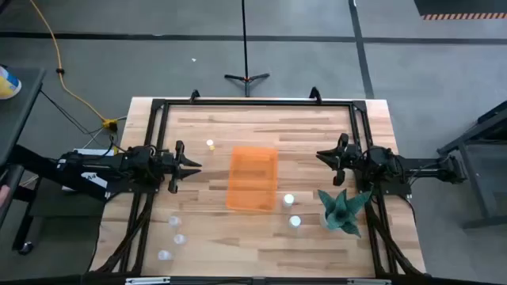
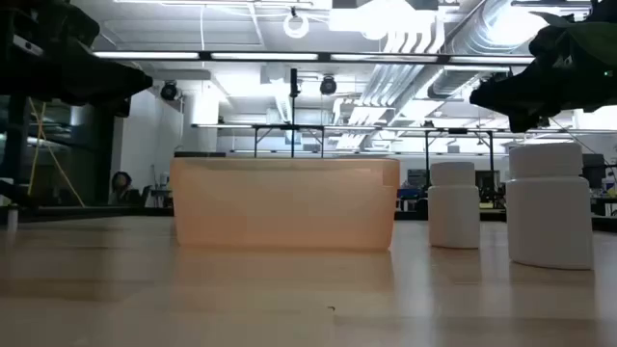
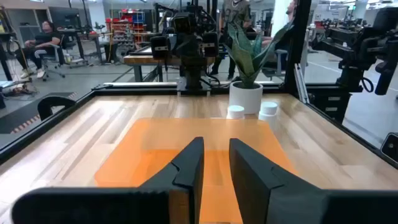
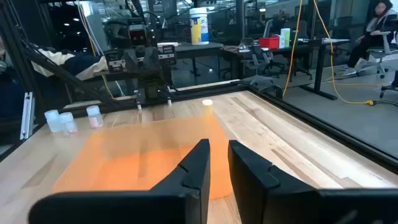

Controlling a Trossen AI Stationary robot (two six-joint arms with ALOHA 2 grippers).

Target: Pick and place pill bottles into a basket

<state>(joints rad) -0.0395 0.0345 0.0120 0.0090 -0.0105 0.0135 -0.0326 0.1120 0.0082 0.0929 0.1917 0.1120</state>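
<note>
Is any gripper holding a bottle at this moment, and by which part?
Nothing is held. The left gripper and the right gripper are both empty, on either side of the basket.

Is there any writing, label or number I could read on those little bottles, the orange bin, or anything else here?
None can be read.
Pill bottles: plain white, no label showing.
Basket: plain orange, no print.
White tub with a blue and yellow label on a desk behind: print too blurred to read.
Left gripper and right gripper: no markings showing.
</note>
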